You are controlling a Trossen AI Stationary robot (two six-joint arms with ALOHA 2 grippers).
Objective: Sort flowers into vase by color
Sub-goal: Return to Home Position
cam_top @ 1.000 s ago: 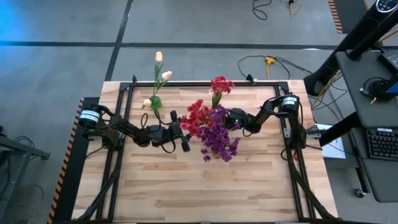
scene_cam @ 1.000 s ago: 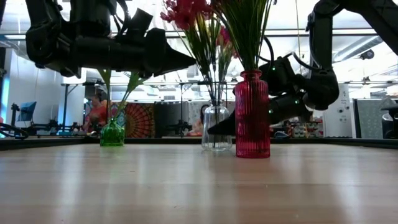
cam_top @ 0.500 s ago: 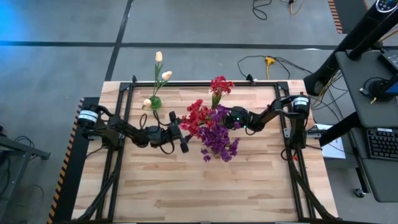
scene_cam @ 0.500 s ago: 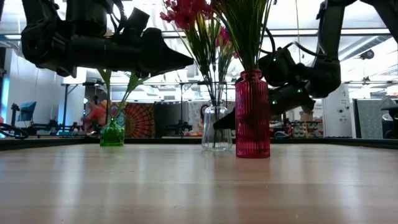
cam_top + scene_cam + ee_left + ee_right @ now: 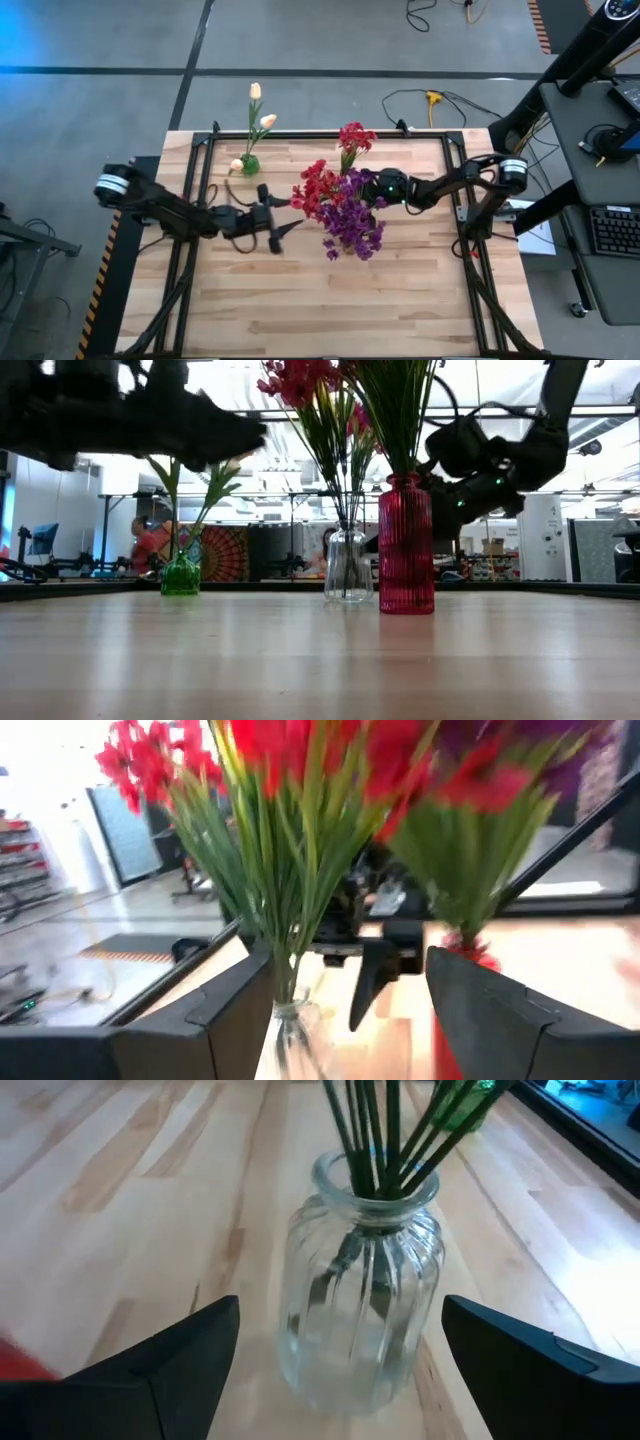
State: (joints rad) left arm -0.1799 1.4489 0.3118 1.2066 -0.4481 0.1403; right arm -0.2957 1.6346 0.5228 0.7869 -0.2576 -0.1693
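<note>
Hanging the left gripper [image 5: 277,211] above the wooden table [image 5: 300,300], left of the bouquets, with jaws spread wide and pinching nothing; looking from its wrist past both dark fingers [image 5: 230,1020] at the red blossoms [image 5: 280,750] and their green stems [image 5: 290,890]. Poising the right gripper [image 5: 368,190] just beside the purple blossoms [image 5: 352,222], on their right, jaws likewise parted and empty, framing the clear glass vase [image 5: 362,1310] without clearly touching it. Standing the red blossoms in the clear glass vase near the table's middle, stems upright and fanning out at the top. Carrying the purple blossoms in the red ribbed vase [image 5: 406,545], just beside the clear glass vase. Holding the cream-yellow tulip buds [image 5: 258,108] in the small green vase [image 5: 249,163] toward the table's far left edge, well apart from the other two. Showing a person [image 5: 148,545] in red, blurred, in the room behind the table.
</note>
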